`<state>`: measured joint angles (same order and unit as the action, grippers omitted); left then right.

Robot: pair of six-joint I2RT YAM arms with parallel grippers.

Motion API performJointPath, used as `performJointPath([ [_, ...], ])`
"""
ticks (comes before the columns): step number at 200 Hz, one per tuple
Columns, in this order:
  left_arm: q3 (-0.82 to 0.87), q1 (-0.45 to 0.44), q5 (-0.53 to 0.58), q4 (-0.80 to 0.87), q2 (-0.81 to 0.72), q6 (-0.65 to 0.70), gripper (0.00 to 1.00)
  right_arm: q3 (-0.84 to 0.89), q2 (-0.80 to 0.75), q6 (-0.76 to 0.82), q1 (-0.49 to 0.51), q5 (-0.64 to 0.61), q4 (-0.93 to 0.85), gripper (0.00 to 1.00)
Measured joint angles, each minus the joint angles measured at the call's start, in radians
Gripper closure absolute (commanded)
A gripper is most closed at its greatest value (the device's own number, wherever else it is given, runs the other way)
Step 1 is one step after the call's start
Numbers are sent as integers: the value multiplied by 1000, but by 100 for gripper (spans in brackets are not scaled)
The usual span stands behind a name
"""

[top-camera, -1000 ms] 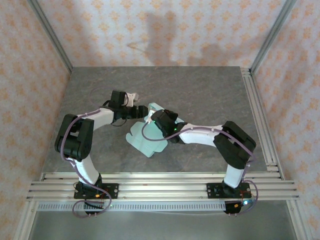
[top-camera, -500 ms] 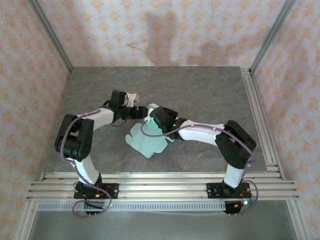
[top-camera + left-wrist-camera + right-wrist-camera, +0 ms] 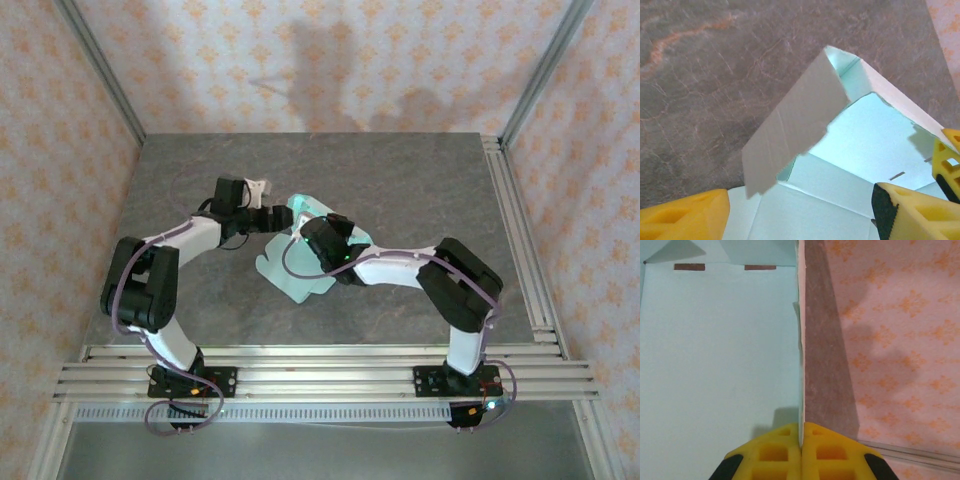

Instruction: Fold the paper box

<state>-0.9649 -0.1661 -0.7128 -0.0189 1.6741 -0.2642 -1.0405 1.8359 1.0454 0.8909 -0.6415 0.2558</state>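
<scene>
Paper box [image 3: 288, 278] sits mid-bench [image 3: 420, 180], part-folded, between the two arms. Right gripper [image 3: 801, 437]: fingers clenched on the thin edge of an upright mint panel [image 3: 715, 350], which has two slots [image 3: 689, 267] near its far edge. Left gripper [image 3: 800, 207]: fingers spread wide, released, one on either side of the box's open floor. A raised flap [image 3: 792, 130] stands tilted ahead of them, white side showing. Hard to tell whether the left fingers touch the card. From the top, both grippers are at the box's far end, close together.
</scene>
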Motion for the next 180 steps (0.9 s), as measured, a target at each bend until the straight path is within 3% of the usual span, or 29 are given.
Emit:
performJointPath([
  [45, 0, 16, 0, 3, -14, 4, 24, 7, 2, 76, 0, -14, 131, 100],
  [131, 105, 98, 1, -74, -71, -7, 26, 34, 2, 84, 0, 2, 146, 100],
  [180, 71, 143, 18, -103, -54, -5, 27, 65, 2, 101, -1, 53, 187, 100],
])
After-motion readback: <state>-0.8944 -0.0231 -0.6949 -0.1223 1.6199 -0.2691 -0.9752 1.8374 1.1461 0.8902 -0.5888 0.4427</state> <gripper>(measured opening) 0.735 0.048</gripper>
